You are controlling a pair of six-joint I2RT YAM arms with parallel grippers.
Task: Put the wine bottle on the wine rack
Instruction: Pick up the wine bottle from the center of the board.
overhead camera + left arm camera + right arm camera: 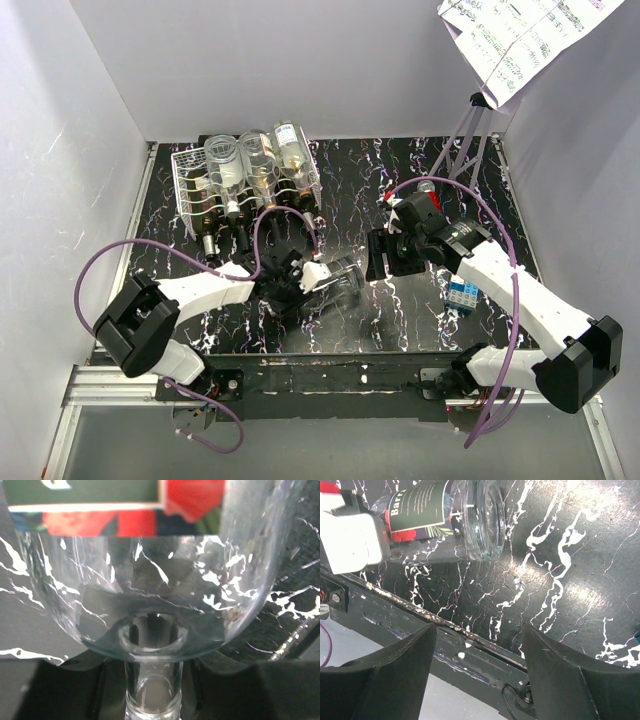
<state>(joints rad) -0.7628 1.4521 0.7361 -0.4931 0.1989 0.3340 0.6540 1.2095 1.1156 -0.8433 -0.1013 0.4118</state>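
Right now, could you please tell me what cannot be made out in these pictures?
- Left wrist view: how the left end effector grips the wine bottle neck; fingers dark, blurred, cut by the bottom edge.
- Right wrist view: the full label wording, cut by the top edge.
- Top view: the blue object beside the right arm, too small to identify.

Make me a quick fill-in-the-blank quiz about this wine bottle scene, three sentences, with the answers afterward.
1. The left claw is shut on the ______ of the clear wine bottle.
2. The right claw holds nothing, and its jaws stand ______.
3. The white wine rack sits in the far ______ corner of the table.

Missing words: neck; open; left
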